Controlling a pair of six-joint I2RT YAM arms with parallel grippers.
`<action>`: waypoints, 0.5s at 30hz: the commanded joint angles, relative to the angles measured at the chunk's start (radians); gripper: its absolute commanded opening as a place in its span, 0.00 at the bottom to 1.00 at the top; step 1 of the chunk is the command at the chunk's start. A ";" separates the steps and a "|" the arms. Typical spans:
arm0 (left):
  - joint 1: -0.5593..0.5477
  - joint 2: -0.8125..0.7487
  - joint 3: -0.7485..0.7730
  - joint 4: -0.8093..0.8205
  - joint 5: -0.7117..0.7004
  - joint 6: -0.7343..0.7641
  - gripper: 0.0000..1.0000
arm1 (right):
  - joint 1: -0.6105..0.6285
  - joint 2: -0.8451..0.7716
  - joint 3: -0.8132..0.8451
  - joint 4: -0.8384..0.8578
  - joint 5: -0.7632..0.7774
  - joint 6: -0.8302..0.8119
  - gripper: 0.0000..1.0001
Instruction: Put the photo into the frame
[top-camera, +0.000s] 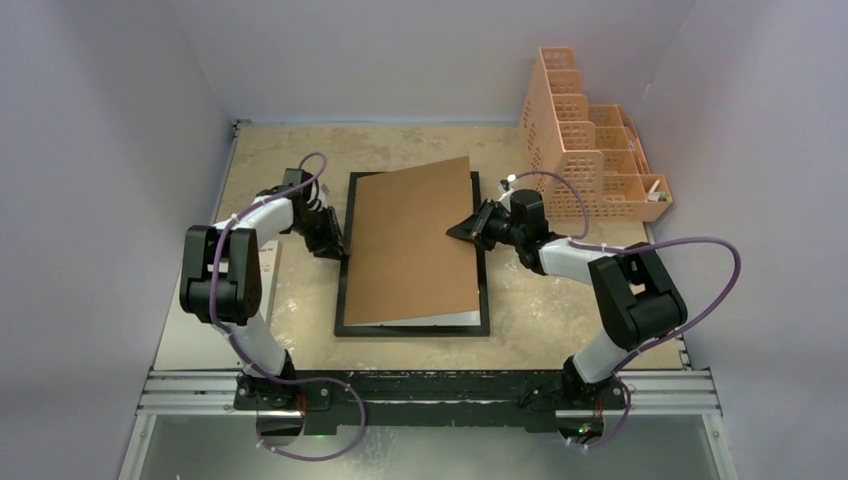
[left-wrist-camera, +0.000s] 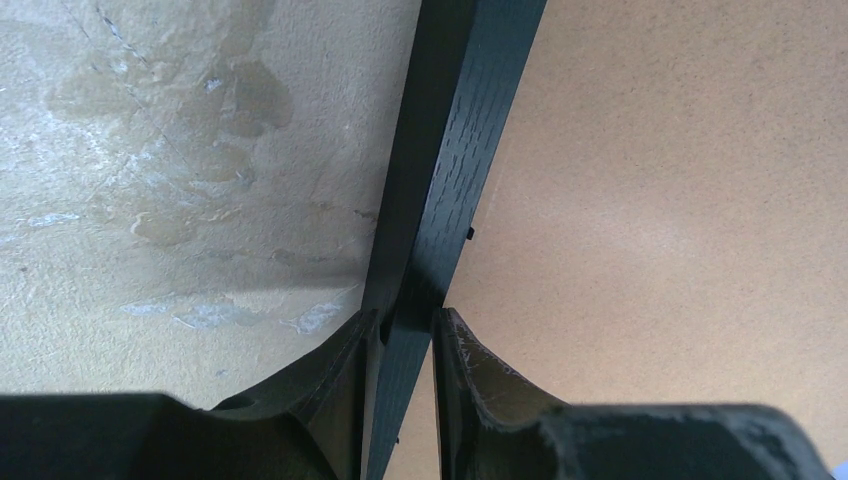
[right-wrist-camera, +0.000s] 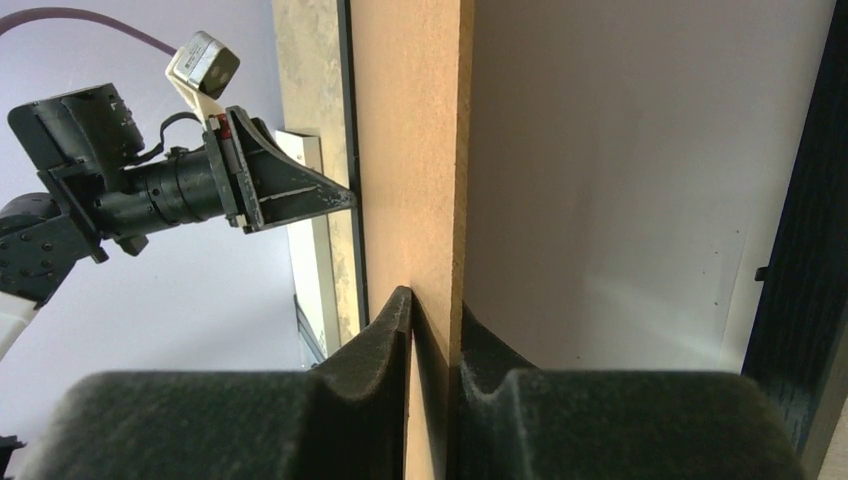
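Observation:
The black frame lies flat mid-table. Its brown backing board rests on it askew, right side raised. My left gripper is shut on the frame's left rail, which runs between both fingers. My right gripper straddles the board's right edge; its jaws stand slightly open, with a sliver of gap on one side. Under the board a pale surface fills the frame; I cannot tell whether it is glass or a sheet. The photo's print shows in no view.
A peach mesh organizer stands at the back right. A pale flat sheet lies on the table under my left arm. Walls close in on three sides, and a metal rail runs along the near edge.

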 joint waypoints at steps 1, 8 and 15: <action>-0.002 0.008 0.011 -0.008 0.039 0.006 0.28 | 0.045 0.028 0.002 -0.010 0.022 -0.008 0.18; -0.002 0.009 0.023 -0.017 0.013 0.018 0.30 | 0.046 0.023 0.105 -0.192 0.117 -0.097 0.45; -0.003 0.008 0.022 -0.008 0.003 0.018 0.33 | 0.046 0.062 0.166 -0.324 0.179 -0.199 0.62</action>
